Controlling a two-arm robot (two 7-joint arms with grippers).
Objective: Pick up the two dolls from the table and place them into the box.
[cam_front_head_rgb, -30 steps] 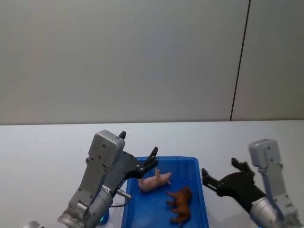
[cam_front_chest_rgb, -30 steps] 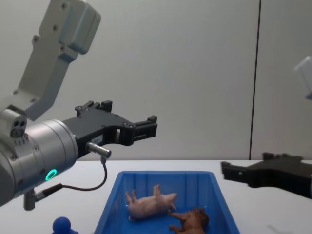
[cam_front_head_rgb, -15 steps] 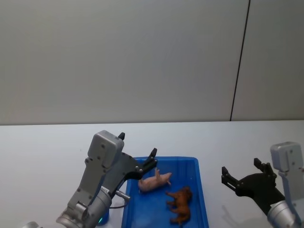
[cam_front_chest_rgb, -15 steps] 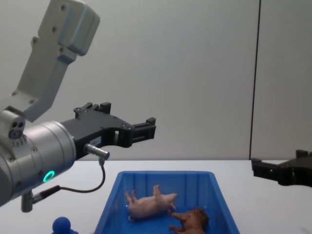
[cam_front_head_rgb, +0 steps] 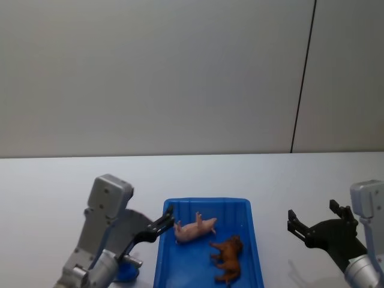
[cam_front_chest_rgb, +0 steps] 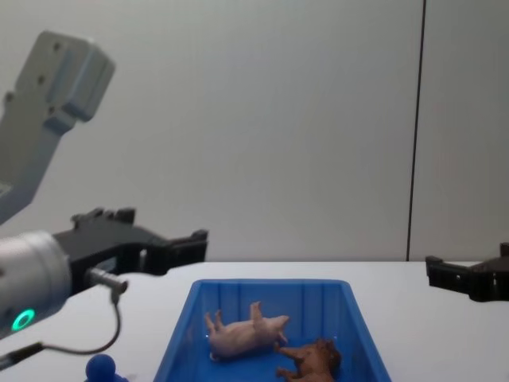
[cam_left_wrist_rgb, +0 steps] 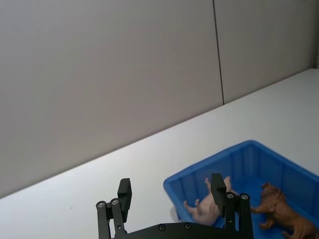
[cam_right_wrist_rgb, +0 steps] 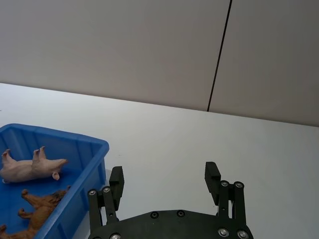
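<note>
Hidden or cut off: the blue figure (cam_front_chest_rgb: 102,368) is cropped at the chest view's lower edge, only its round head showing; in the head view the left arm covers most of it. The box's near end runs off the frame.
Pig (cam_front_head_rgb: 195,228): inside the box (cam_front_head_rgb: 245,240), on its side, legs up toward the far wall, long axis across the box, nearer the left hand.
Brown animal (cam_front_head_rgb: 227,258): inside the box, on its side just beside the pig, long axis running along the box, nearer the right hand.
Left hand (cam_front_head_rgb: 167,217): fingers spread apart, gripping nothing, raised at the box's left rim.
Right hand (cam_front_head_rgb: 311,222): fingers spread apart, gripping nothing, above the white surface (cam_front_head_rgb: 288,180), well apart from the box.
Writing: none readable.
</note>
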